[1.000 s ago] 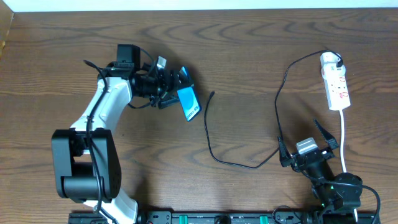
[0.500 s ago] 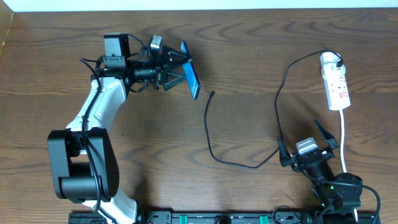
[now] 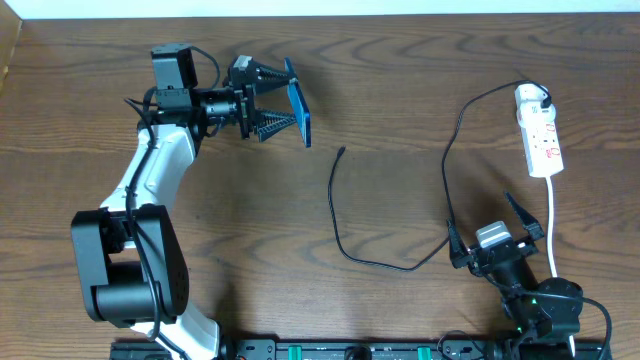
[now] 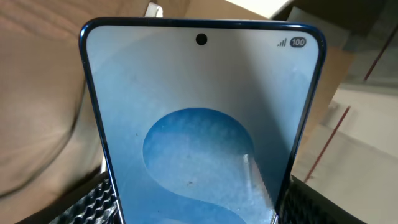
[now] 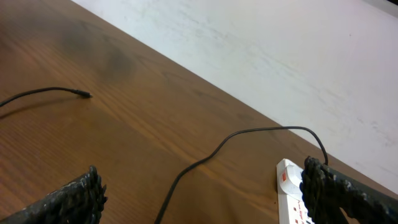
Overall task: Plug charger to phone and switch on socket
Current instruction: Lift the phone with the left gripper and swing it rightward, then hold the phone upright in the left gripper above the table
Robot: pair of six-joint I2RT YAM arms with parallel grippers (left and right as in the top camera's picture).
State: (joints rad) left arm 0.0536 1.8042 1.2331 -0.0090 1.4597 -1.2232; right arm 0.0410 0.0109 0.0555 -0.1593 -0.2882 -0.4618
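A brown wooden table (image 3: 400, 120) with dark, wavy grain takes up nearly the whole view. A plain white wall (image 5: 280, 50) rises beyond its far edge. A black rail (image 3: 300, 351) with small green marks runs along the near edge. A paler tan strip (image 3: 8, 50) shows at the far left corner.

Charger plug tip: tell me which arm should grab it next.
Right, probably. The right gripper is open and empty with the charger cable beside it; the left gripper is shut on the phone.

Open table (image 3: 400, 80) all round the charger (image 3: 400, 268) — only its own loop (thin) obstructs.
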